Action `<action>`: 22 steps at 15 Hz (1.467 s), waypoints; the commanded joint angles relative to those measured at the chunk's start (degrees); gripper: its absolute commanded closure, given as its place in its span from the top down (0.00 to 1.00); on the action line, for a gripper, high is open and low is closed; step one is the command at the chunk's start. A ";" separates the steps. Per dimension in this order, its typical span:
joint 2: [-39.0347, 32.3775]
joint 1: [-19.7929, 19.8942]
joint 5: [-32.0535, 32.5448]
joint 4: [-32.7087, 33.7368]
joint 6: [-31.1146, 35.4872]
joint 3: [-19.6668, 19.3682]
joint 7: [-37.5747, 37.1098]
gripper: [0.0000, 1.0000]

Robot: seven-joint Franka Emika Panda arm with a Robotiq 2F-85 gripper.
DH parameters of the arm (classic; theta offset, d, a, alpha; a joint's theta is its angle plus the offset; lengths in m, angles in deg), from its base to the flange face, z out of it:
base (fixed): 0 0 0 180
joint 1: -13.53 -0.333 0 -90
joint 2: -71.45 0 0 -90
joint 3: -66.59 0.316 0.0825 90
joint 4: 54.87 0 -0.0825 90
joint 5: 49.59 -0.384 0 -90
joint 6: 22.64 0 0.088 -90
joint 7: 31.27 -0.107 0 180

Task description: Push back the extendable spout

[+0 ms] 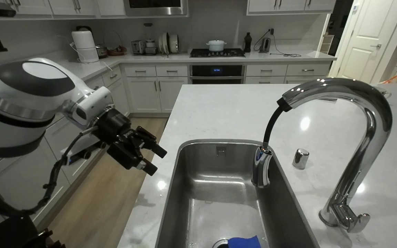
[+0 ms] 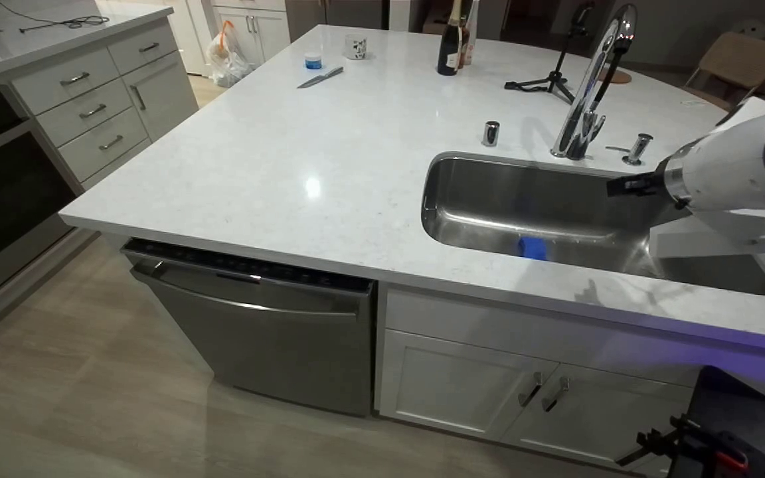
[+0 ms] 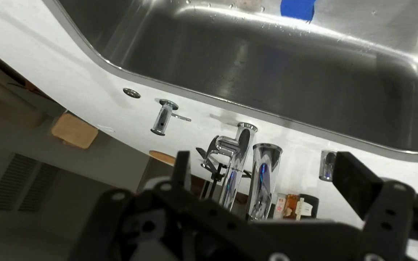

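Chrome hanging loose: the extendable spout (image 1: 262,168) dangles nearly upright on a black hose (image 1: 270,125), below the downturned end of the arched faucet (image 1: 343,83) and, by the look of it, over the sink (image 1: 219,213). My tool (image 1: 154,160) stands wide with nothing between its fingers (image 3: 357,186), well apart from the spout in an exterior view, though the wrist view frames it between them. I expect a hard, rigid shell of modest weight, sturdy rather than fragile but slick, its polished round wall offering little to bite on and less if wet. The hose looks supple, so a clumsy nudge would probably set the spout swinging or turning away. My best hold is mid-cylinder, a finger on each side, squared to its length and clear of the hose joint above and the lower rim. Pinching the hose would, I judge, only make it buckle. Seating the spout should call for a firm lift, lined up with the slanting mouth of the faucet, and a steady push home.
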 commanded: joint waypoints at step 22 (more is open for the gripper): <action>-36.22 -6.26 30.38 32.56 2.39 -15.53 -19.86 1.00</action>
